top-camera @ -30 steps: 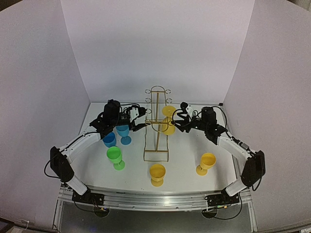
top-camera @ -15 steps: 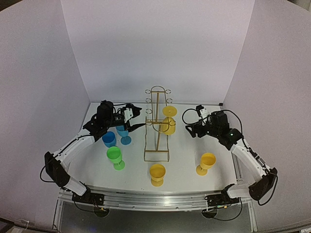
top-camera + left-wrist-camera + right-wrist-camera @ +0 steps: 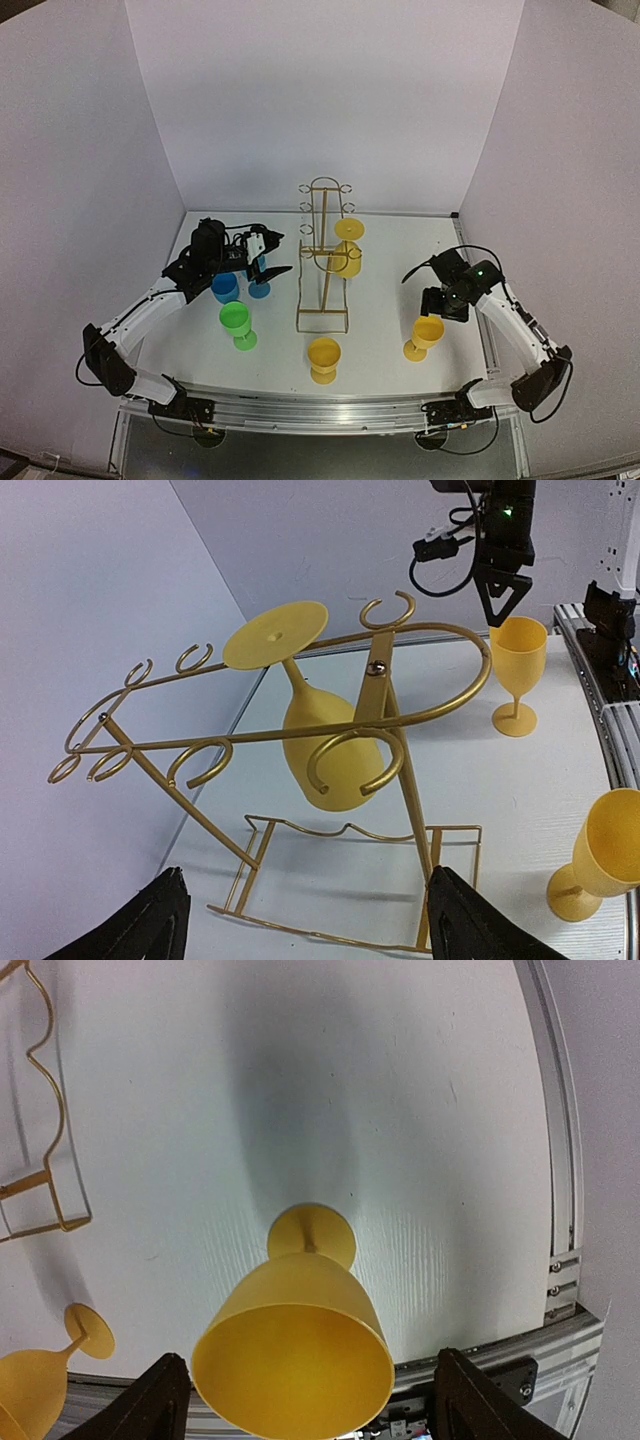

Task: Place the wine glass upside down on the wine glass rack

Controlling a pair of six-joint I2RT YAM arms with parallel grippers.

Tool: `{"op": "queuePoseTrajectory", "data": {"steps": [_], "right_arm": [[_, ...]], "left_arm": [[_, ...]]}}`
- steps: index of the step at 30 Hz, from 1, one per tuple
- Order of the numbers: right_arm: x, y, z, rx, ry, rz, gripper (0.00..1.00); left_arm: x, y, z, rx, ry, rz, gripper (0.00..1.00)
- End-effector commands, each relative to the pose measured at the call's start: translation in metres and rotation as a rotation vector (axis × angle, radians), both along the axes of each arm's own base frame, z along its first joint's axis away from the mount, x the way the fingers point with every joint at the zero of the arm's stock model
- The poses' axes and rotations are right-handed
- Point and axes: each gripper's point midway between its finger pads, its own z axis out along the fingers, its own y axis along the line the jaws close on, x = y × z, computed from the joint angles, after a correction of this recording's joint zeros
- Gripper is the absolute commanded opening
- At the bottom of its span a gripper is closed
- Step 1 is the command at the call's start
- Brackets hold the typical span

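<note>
1. Progress: one yellow wine glass [image 3: 320, 760] already hangs upside down on the wine glass rack [image 3: 380, 675]. Its foot is up top, caught on the wire on the rack's right side, w/ the bowl pointing down. That placement looks done.
2. Left to do, by the look of it: five glasses stand upright on the table [image 3: 390, 290].
   - near-right yellow glass [image 3: 300, 1330]
   - near-centre yellow glass [image 3: 323, 358]
   - green glass [image 3: 236, 322]
   - left blue glass [image 3: 224, 287]
   - right blue glass [image 3: 259, 290]
3. The right gripper [image 3: 310, 1395] hovers over the near-right yellow glass, fingers spread wide either side of the bowl. No contact visible, so it holds nothing. Prob. the next pick.
4. The left gripper [image 3: 305, 920] sits left of the rack, just by the blue glasses, and faces the rack. Its fingers are spread wide w/ nothing btw them.
5. Contents: the near-right yellow glass shows an empty bowl, and no other upright glass shows anything inside. The rack carries only the one glass; its other loops are bare.
</note>
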Motion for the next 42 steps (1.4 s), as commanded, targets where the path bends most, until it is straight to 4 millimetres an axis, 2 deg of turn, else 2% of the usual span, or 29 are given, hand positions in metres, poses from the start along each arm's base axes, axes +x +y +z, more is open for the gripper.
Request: {"op": "queuePoseTrajectory", "data": {"steps": [1, 4, 9, 17, 21, 23, 27, 31, 35, 38, 42], "right_arm": [[-0.052, -0.022, -0.025, -0.076, 0.24, -0.083, 0.74], [-0.057, -0.023, -0.034, -0.08, 0.279, -0.085, 0.68], [-0.054, -0.032, -0.047, -0.111, 0.272, -0.08, 0.63], [-0.042, -0.036, -0.065, -0.104, 0.24, -0.084, 0.32], [-0.039, -0.037, -0.067, -0.107, 0.227, -0.083, 0.04], [-0.037, -0.038, -0.065, -0.113, 0.22, -0.081, 0.0], [-0.029, -0.041, -0.051, -0.128, 0.178, -0.075, 0.0], [-0.007, -0.044, -0.01, -0.118, 0.037, -0.072, 0.0], [0.032, -0.042, 0.059, -0.028, -0.219, -0.065, 0.0], [0.067, -0.027, 0.122, 0.097, -0.491, 0.006, 0.0], [0.09, 0.011, 0.209, 0.275, -0.877, 0.194, 0.0]], "left_arm": [[-0.009, 0.007, 0.021, -0.057, -0.023, 0.005, 0.81], [-0.009, 0.008, 0.022, -0.059, -0.026, 0.01, 0.81], [-0.009, 0.008, 0.023, -0.065, -0.028, 0.009, 0.81], [-0.008, 0.007, 0.028, -0.073, -0.034, 0.013, 0.81], [-0.008, 0.008, 0.029, -0.075, -0.034, 0.014, 0.81], [-0.007, 0.008, 0.029, -0.074, -0.034, 0.016, 0.81], [-0.006, 0.008, 0.03, -0.077, -0.035, 0.023, 0.81], [-0.003, 0.008, 0.033, -0.084, -0.028, 0.036, 0.81], [0.001, 0.009, 0.04, -0.114, -0.02, 0.049, 0.81], [0.005, 0.012, 0.052, -0.161, -0.006, 0.063, 0.8], [0.008, 0.018, 0.067, -0.217, 0.032, 0.067, 0.8]]}}
